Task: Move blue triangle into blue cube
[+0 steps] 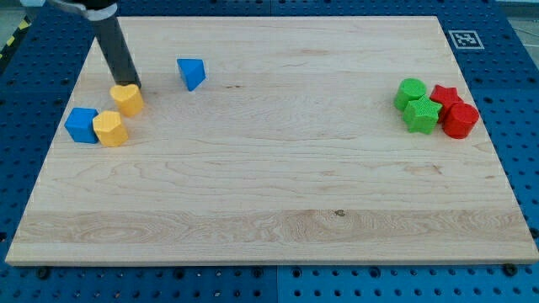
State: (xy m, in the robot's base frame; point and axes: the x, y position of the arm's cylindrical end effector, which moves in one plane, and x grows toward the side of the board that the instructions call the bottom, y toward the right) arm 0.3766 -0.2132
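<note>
The blue triangle (192, 73) lies on the wooden board near the view's upper left. The blue cube (82, 124) sits further left and lower, touching a yellow block (110, 129) on its right. A second yellow block (128, 99) lies between the cube and the triangle. My tip (133, 86) comes down from the view's top left and ends at the upper edge of that second yellow block, left of the blue triangle and apart from it.
Two green blocks (417, 105) and two red blocks (455, 112) are clustered at the view's right. The board's (269, 210) left edge runs close to the blue cube. A marker tag (465, 38) lies off the board's upper right corner.
</note>
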